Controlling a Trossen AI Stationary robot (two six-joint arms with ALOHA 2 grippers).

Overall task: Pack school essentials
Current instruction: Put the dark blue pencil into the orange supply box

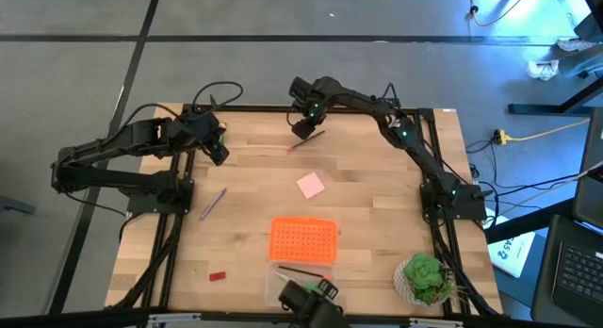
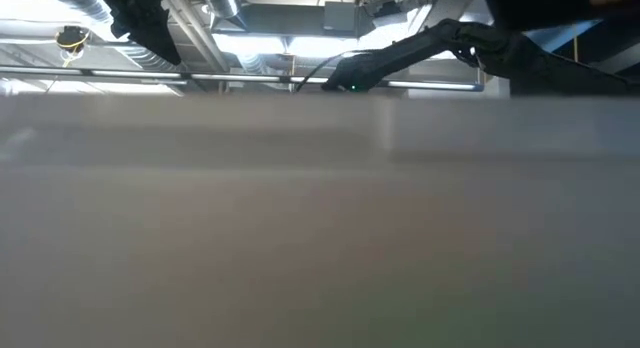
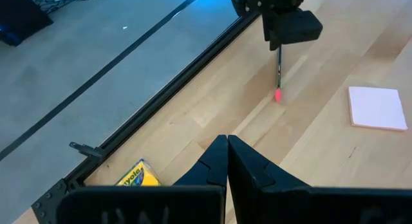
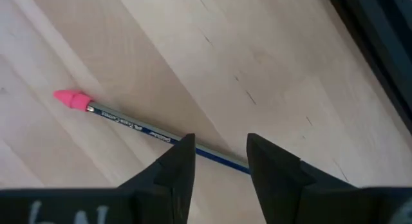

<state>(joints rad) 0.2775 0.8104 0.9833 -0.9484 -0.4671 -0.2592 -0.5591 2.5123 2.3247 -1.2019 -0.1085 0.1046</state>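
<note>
Pencil (image 4: 122,121) with a pink eraser tip lies flat on the bench (image 1: 377,205) near its far edge. The right pincer (image 4: 215,156) hangs just above it, fingers apart, spread roughly along the shaft, not touching it. The left pincer (image 3: 226,161) is closed and empty at the far left corner, beside the yellow crayon box (image 3: 138,176). The pink pad (image 1: 311,186) lies near the middle of the bench.

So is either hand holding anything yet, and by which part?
Nothing is held. The right hand is open, hovering above the pencil on the table; the left hand is shut and empty.
</note>
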